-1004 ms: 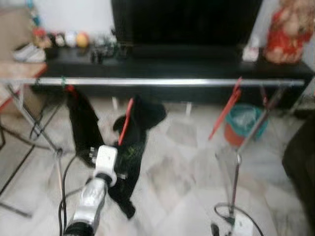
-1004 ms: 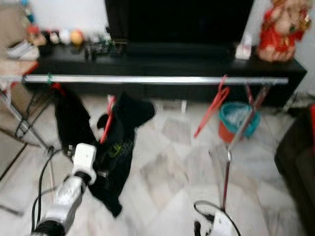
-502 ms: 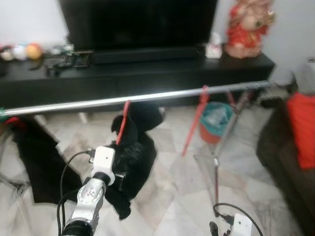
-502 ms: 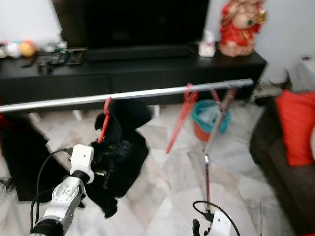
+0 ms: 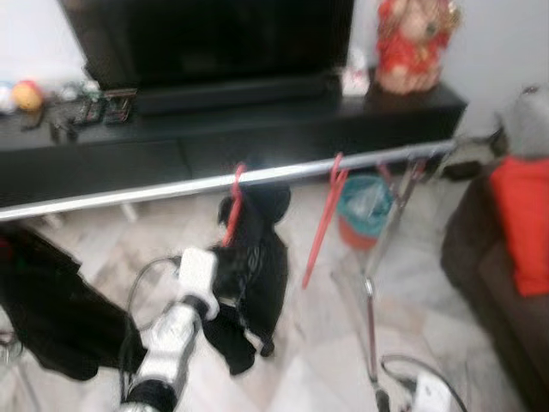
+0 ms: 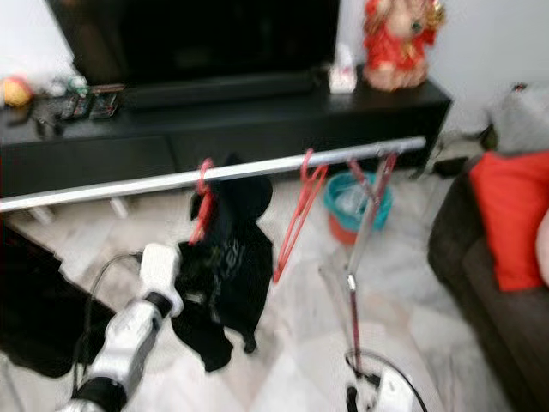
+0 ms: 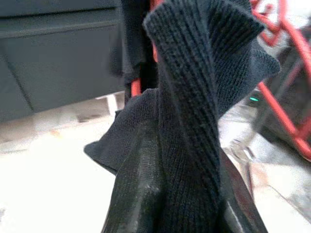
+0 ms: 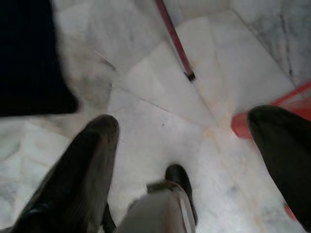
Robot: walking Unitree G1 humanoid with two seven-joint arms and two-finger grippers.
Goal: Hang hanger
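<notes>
At the far left a black cloth (image 5: pixel 51 318) hung low under the near end of the silver rail (image 5: pixel 154 193), well clear of the work. Next along, the left tool (image 7: pixel 170 194) reached up from the left arm (image 5: pixel 171 335) into the black garment (image 5: pixel 257 266); in the left wrist view its two dark fingers (image 7: pixel 136 194) were pressed against a fold of that knit cloth, so it held the garment rather than the bare plastic. The garment sat on the red hanger (image 5: pixel 233 202), whose hook appeared to lie at or over the rail, though blur left it unclear whether it was fully seated. Just beside it to the right an empty red hanger (image 5: pixel 324 219) dangled from the same rail, with a teal bin (image 5: pixel 364 206) on the floor behind. The right tool (image 8: pixel 184 145) hung low over the marble floor (image 8: pixel 160 73), fingers spread wide and holding nothing.

The step in hand seemed to be the hanging itself, nearly done. The next move likely called for checking that the hook bore the weight, then loosening the grip and drawing the left tool down and away without dragging the cloth.
</notes>
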